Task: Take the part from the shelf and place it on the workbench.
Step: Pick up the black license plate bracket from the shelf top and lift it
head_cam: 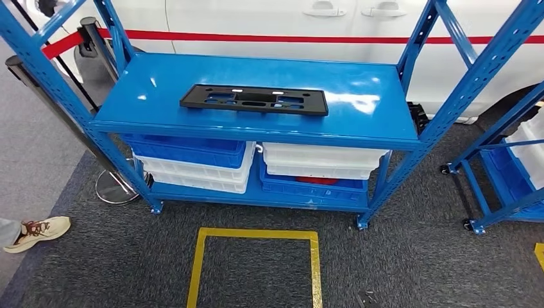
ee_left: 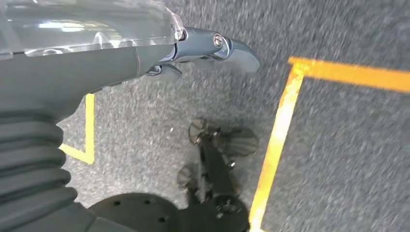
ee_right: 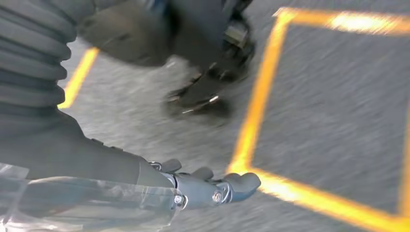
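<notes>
The part is a flat black rectangular plate with slots. It lies flat on the top board of the blue shelf, a little left of the middle. My left hand hangs over the grey carpet with its fingers stretched out and nothing in them. My right hand also hangs over the carpet, fingers loosely extended and holding nothing. Both hands are far below the shelf's top board.
Blue and white bins fill the shelf's lower level. A yellow taped square marks the carpet in front. Another blue rack stands at the right, a stanchion base and a person's shoe at the left. A white vehicle is behind.
</notes>
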Available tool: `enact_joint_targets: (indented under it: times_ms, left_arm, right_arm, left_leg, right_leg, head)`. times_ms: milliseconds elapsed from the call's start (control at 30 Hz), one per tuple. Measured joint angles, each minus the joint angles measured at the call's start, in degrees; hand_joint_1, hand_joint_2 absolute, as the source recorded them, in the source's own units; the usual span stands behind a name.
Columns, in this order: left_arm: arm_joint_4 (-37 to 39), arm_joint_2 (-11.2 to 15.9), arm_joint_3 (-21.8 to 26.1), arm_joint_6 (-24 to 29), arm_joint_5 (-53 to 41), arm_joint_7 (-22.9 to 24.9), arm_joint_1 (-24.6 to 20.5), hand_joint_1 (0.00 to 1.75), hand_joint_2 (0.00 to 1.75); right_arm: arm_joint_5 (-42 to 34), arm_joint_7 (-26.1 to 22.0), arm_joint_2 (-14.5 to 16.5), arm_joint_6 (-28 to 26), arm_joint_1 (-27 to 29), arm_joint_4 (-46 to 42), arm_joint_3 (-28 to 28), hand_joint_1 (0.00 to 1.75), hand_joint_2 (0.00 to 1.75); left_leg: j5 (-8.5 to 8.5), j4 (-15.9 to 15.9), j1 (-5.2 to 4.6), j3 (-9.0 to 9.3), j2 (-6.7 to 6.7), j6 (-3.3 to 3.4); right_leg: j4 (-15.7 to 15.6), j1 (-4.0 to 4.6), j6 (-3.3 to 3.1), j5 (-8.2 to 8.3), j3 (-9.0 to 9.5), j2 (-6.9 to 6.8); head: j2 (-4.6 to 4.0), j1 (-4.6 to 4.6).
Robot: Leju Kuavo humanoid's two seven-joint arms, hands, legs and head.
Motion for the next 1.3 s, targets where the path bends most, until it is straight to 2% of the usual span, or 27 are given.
enact_joint_targets:
  times_ms: [33, 67, 100, 167, 200, 233, 300, 400, 467, 533, 567, 600, 633, 667, 700, 733, 767, 867, 933, 967, 1033, 1067, 1100, 1133, 1200, 1233, 1300]
  left_arm:
    - [0.17, -0.04, 0.96, -0.10, -0.46, -0.18, -0.23, 0.00, 0.00]
    - [0.32, -0.07, 1.88, -0.23, -0.89, -0.35, -0.38, 0.00, 0.00]
    - [0.46, -0.13, 2.74, -0.39, -1.29, -0.54, -0.49, 0.00, 0.00]
    - [0.69, -0.26, 4.23, -0.68, -2.04, -0.91, -0.57, 0.00, 0.00]
    - [0.78, -0.33, 4.90, -0.77, -2.37, -1.09, -0.65, 0.00, 0.00]
    - [0.85, -0.37, 5.56, -0.85, -2.70, -1.24, -0.76, 0.00, 0.00]
    - [1.01, -0.45, 6.76, -0.96, -3.26, -1.52, -1.02, 0.00, 0.00]
    - [1.28, -0.62, 8.42, -1.16, -4.09, -1.94, -1.30, 0.00, 0.00]
    - [1.40, -0.68, 9.51, -1.29, -4.62, -2.15, -1.55, 0.00, 0.00]
    - [1.56, -0.70, 10.64, -1.44, -5.15, -2.33, -1.75, 0.00, 0.00]
    - [1.66, -0.72, 11.21, -1.51, -5.43, -2.43, -1.77, 0.00, 0.00]
    - [1.76, -0.74, 11.75, -1.60, -5.68, -2.53, -1.77, 0.00, 0.00]
    - [1.84, -0.78, 12.27, -1.67, -5.94, -2.68, -1.77, 0.00, 0.00]
    - [1.90, -0.79, 12.83, -1.74, -6.17, -2.84, -1.81, 0.00, 0.00]
    - [1.96, -0.81, 13.38, -1.80, -6.44, -2.98, -1.90, 0.00, 0.00]
    - [2.03, -0.82, 13.96, -1.84, -6.67, -3.12, -2.04, 0.00, 0.00]
    - [2.11, -0.84, 14.57, -1.88, -6.94, -3.22, -2.19, 0.00, 0.00]
    - [2.33, -0.91, 16.30, -2.05, -7.68, -3.59, -2.47, 0.00, 0.00]
    - [2.45, -1.10, 17.31, -2.27, -8.11, -3.93, -2.55, 0.00, 0.00]
    - [2.51, -1.19, 17.75, -2.38, -8.30, -4.07, -2.64, 0.00, 0.00]
    - [2.68, -1.32, 18.73, -2.67, -8.72, -4.37, -2.93, 0.00, 0.00]
    - [2.81, -1.37, 19.39, -2.81, -8.97, -4.58, -3.04, 0.00, 0.00]
    - [2.96, -1.43, 20.14, -2.95, -9.25, -4.84, -3.13, 0.00, 0.00]
    - [3.11, -1.52, 20.90, -3.08, -9.53, -5.11, -3.18, 0.00, 0.00]
    - [3.38, -1.80, 22.32, -3.40, -10.06, -5.67, -3.32, 0.00, 0.00]
    - [3.52, -1.96, 22.96, -3.60, -10.30, -5.95, -3.46, 0.00, 0.00]
    - [3.75, -2.19, 24.26, -3.93, -10.77, -6.49, -3.70, 0.00, 0.00]
  right_arm:
    - [-0.76, -0.80, 0.09, 0.53, -0.22, -0.98, 0.50, 0.00, 0.00]
    - [-1.52, -1.57, 0.14, 1.04, -0.32, -2.16, 0.98, 0.00, 0.00]
    - [-2.29, -2.31, 0.18, 1.54, -0.38, -3.49, 1.45, 0.00, 0.00]
    - [-3.85, -3.72, 0.22, 2.56, -0.59, -6.78, 2.30, 0.00, 0.00]
    - [-4.55, -4.33, 0.26, 3.08, -0.86, -8.46, 2.75, 0.00, 0.00]
    - [-5.24, -4.91, 0.32, 3.57, -1.16, -10.24, 3.27, 0.00, 0.00]
    - [-6.45, -5.95, 0.46, 4.43, -1.67, -13.81, 4.37, 0.00, 0.00]
    - [-8.15, -7.42, 0.61, 5.39, -2.29, -19.70, 6.09, 0.00, 0.00]
    - [-9.21, -8.37, 0.67, 5.94, -2.85, -23.70, 7.24, 0.00, 0.00]
    - [-10.24, -9.29, 0.68, 6.52, -3.28, -27.67, 8.59, 0.00, 0.00]
    - [-10.75, -9.73, 0.68, 6.81, -3.44, -29.67, 9.39, 0.00, 0.00]
    - [-11.26, -10.19, 0.69, 7.06, -3.60, -31.61, 10.17, 0.00, 0.00]
    - [-11.78, -10.62, 0.69, 7.32, -3.82, -33.57, 10.96, 0.00, 0.00]
    - [-12.33, -11.11, 0.69, 7.58, -4.07, -35.60, 11.76, 0.00, 0.00]
    - [-12.88, -11.58, 0.69, 7.85, -4.40, -37.54, 12.53, 0.00, 0.00]
    - [-13.44, -12.06, 0.69, 8.16, -4.77, -39.54, 13.33, 0.00, 0.00]
    - [-13.99, -12.53, 0.69, 8.46, -5.08, -41.53, 14.12, 0.00, 0.00]
    - [-15.59, -13.87, 0.68, 9.36, -5.85, -47.40, 16.34, 0.00, 0.00]
    - [-16.61, -14.73, 0.65, 9.88, -6.59, -50.89, 17.62, 0.00, 0.00]
    - [-17.07, -15.14, 0.63, 10.12, -6.94, -52.34, 18.21, 0.00, 0.00]
    - [-18.00, -15.81, 0.61, 10.57, -7.23, -55.22, 19.39, 0.00, 0.00]
    - [-18.62, -16.27, 0.59, 10.90, -7.26, -57.11, 20.15, 0.00, 0.00]
    - [-19.38, -16.79, 0.57, 11.31, -7.41, -59.38, 21.02, 0.00, 0.00]
    - [-20.17, -17.39, 0.56, 11.78, -7.74, -61.72, 21.91, 0.00, 0.00]
    - [-21.73, -18.58, 0.52, 12.72, -8.58, -66.22, 23.61, 0.00, 0.00]
    - [-22.41, -19.08, 0.50, 13.19, -8.85, -68.23, 24.30, 0.00, 0.00]
    - [-23.80, -20.00, 0.47, 14.19, -9.10, -72.32, 25.63, 0.00, 0.00]
  left_leg:
    - [-0.12, 0.07, -0.01, 0.03, -0.10, -0.03]
    - [-0.30, 0.21, -0.01, 0.11, -0.27, -0.12]
    - [-0.54, 0.41, 0.04, 0.24, -0.48, -0.30]
    - [-1.36, 1.22, 0.22, 0.43, -0.83, -0.94]
    - [-1.87, 1.88, 0.16, 0.32, -0.92, -1.40]
    - [-2.28, 2.39, 0.09, 0.11, -0.98, -1.85]
    - [-2.64, 2.90, -0.04, -0.26, -1.02, -2.57]
    - [-3.52, 3.90, 0.24, -0.56, -0.63, -3.34]
    - [-6.26, 9.26, 0.28, -3.12, -0.10, -3.63]
    - [-9.13, 17.23, 0.27, -7.50, 0.04, -3.73]
    - [-9.30, 19.58, 0.27, -9.04, 0.05, -3.69]
    - [-8.34, 19.88, 0.27, -9.64, 0.05, -3.58]
    - [-6.25, 17.72, 0.25, -9.07, 0.06, -3.38]
    - [-3.60, 13.88, 0.22, -7.69, 0.09, -3.08]
    - [-1.67, 10.21, 0.08, -6.24, 0.13, -2.77]
    - [-0.43, 7.05, -0.10, -4.99, 0.17, -2.43]
    - [-0.06, 5.35, -0.29, -4.37, 0.20, -2.14]
    - [-0.24, 4.34, -0.48, -4.19, 0.15, -1.34]
    - [0.00, 3.66, -0.30, -3.79, 0.16, -0.63]
    - [0.05, 3.43, -0.23, -3.59, 0.17, -0.30]
    - [-0.06, 3.39, -0.44, -3.45, 0.08, 0.15]
    - [-0.14, 3.42, -0.58, -3.40, 0.00, 0.27]
    - [-0.24, 3.46, -0.73, -3.31, -0.08, 0.36]
    - [-0.36, 3.49, -0.87, -3.16, -0.12, 0.41]
    - [-0.67, 3.53, -1.09, -2.76, -0.13, 0.34]
    - [-0.84, 3.63, -1.24, -2.68, -0.18, 0.20]
    - [-1.00, 3.74, -1.33, -2.82, -0.26, -0.24]
  right_leg:
    - [3.24, -0.03, 0.08, -0.96, -1.92, 0.04]
    - [4.76, -0.11, 0.20, -0.79, -3.04, 0.05]
    - [4.20, -0.22, 0.32, 0.55, -3.19, 0.05]
    - [-2.03, -0.50, 0.52, 4.99, -0.85, 0.09]
    - [-5.31, -0.45, 0.52, 6.48, 0.46, 0.18]
    - [-7.39, -0.41, 0.36, 7.18, 1.28, 0.27]
    - [-8.16, -0.07, -0.25, 6.87, 1.37, 0.41]
    - [-8.25, -0.13, -1.42, 6.81, 1.32, 0.34]
    - [-8.40, -0.14, -1.98, 6.73, 1.47, 0.15]
    - [-8.39, 0.10, -2.31, 6.53, 1.60, -0.05]
    - [-8.38, 0.22, -2.40, 6.41, 1.75, -0.11]
    - [-8.37, 0.32, -2.45, 6.26, 1.97, -0.13]
    - [-8.37, 0.39, -2.43, 6.07, 2.28, -0.11]
    - [-8.38, 0.43, -2.34, 5.85, 2.61, -0.09]
    - [-8.38, 0.53, -2.18, 5.64, 2.87, -0.07]
    - [-8.35, 0.62, -1.96, 5.50, 2.98, -0.05]
    - [-8.37, 0.67, -1.67, 5.45, 2.94, -0.05]
    - [-8.60, 0.60, -0.66, 5.47, 2.85, -0.17]
    - [-6.94, 0.60, -0.23, 4.30, 2.22, -0.12]
    - [-4.58, 0.60, -0.17, 3.00, 1.10, -0.05]
    - [2.32, 0.66, -0.19, 0.23, -2.58, 0.04]
    - [4.82, 0.66, -0.20, -0.20, -4.13, 0.05]
    - [5.66, 0.65, -0.26, 0.39, -4.95, 0.06]
    - [4.36, 0.68, -0.40, 2.00, -4.71, 0.06]
    - [-2.04, 0.97, -1.06, 6.17, -2.15, 0.10]
    - [-5.23, 1.15, -1.38, 7.40, -0.79, 0.10]
    - [-8.18, 1.49, -1.75, 7.76, 0.38, 0.11]
  head:
    - [0.00, 0.01]
    - [0.00, 0.00]
    - [0.00, 0.01]
    - [0.00, 0.03]
    - [-0.01, 0.08]
    - [-0.01, 0.06]
    - [-0.01, 0.04]
    - [0.00, -0.03]
    - [0.00, -0.06]
    - [0.00, -0.06]
    - [0.00, -0.05]
    - [0.00, -0.06]
    - [0.00, -0.05]
    - [0.00, -0.05]
    - [0.00, -0.04]
    - [0.00, -0.04]
    - [0.00, -0.03]
    - [0.00, 0.01]
    - [0.00, 0.03]
    - [0.00, 0.04]
    - [0.00, 0.05]
    - [0.00, 0.06]
    - [0.00, 0.05]
    - [0.00, 0.05]
    - [0.00, 0.06]
    - [0.00, 0.07]
    - [0.00, 0.03]
